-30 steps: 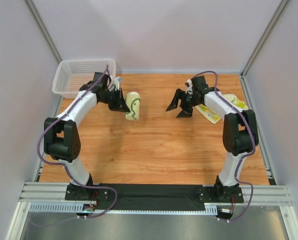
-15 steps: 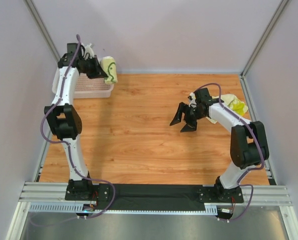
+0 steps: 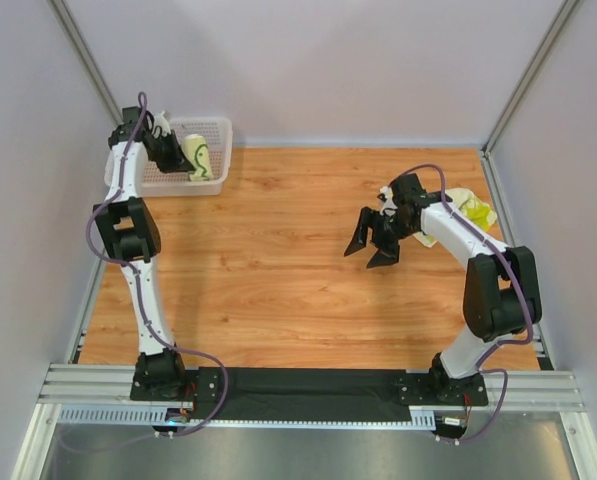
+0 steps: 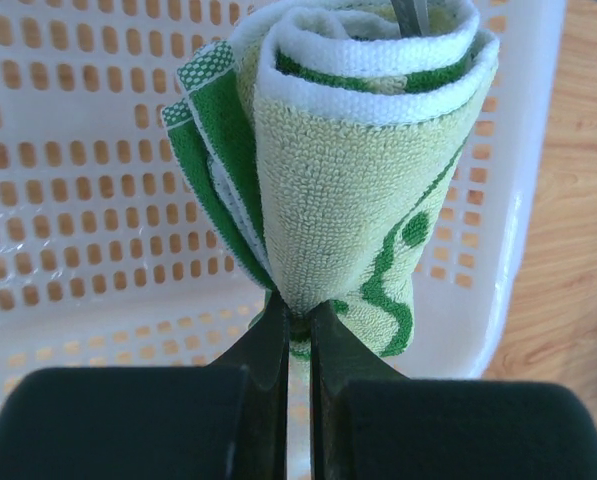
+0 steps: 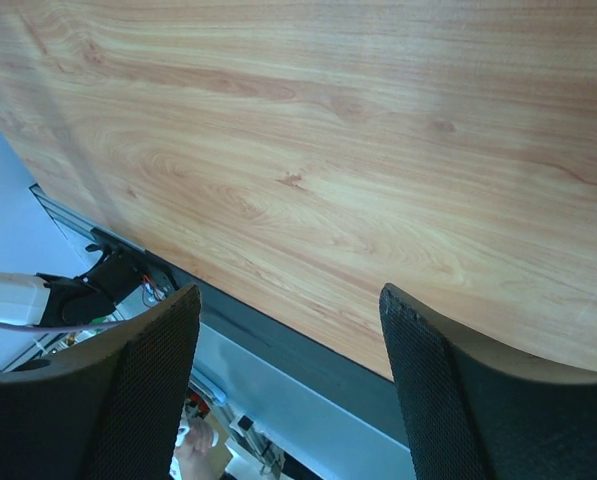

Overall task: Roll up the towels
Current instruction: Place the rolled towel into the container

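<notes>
A rolled towel, lime-yellow with green squiggles, hangs over the white mesh basket at the far left. My left gripper is shut on its lower end. On the table's right edge lies another towel, flat and crumpled, partly behind my right arm. My right gripper hovers over bare wood right of centre, open and holding nothing; its fingers frame only the tabletop.
The wooden table is enclosed by pale walls on three sides. A metal rail and a black strip with both arm bases run along the near edge.
My left arm carried the rolled towel from the table's middle-left up and back, and it now hangs over the basket. The right gripper drifted slightly nearer and stayed open.
</notes>
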Motion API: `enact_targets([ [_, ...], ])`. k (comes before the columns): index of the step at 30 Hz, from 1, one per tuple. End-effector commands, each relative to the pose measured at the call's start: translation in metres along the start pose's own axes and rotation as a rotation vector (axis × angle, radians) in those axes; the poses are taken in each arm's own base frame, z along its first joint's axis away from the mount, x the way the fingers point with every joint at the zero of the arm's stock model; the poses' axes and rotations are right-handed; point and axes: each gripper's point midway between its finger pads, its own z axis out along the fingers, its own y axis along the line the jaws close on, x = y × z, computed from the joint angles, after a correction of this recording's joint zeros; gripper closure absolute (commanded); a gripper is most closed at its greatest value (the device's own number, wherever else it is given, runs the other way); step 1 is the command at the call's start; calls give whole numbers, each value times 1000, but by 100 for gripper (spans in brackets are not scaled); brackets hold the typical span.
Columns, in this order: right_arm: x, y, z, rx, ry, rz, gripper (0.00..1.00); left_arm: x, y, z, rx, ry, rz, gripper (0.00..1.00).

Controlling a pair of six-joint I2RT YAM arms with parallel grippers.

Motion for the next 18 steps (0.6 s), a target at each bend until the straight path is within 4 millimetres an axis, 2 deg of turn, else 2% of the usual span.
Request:
enact_targets([
  [1,-9,4,-7,27,-4,-24,27,-2,-7,15,74,4,35,100],
  [6,-13,0,2,68,12,-21,27,8,6,41,64,26,14,100],
  [8,-14,0,4,78,13,-19,27,6,6,45,64,18,24,100],
  [10,-17,4,7,77,8,-20,27,8,7,50,71,19,27,96],
  [13,-20,7,11,81,6,-17,27,9,6,55,94,19,20,84],
  [14,-21,8,11,81,4,-15,27,9,6,56,101,17,16,75],
  [16,-24,12,11,79,-4,-23,27,10,2,60,121,17,13,72],
  [18,-22,11,11,88,5,-23,27,9,-1,61,134,13,5,62],
])
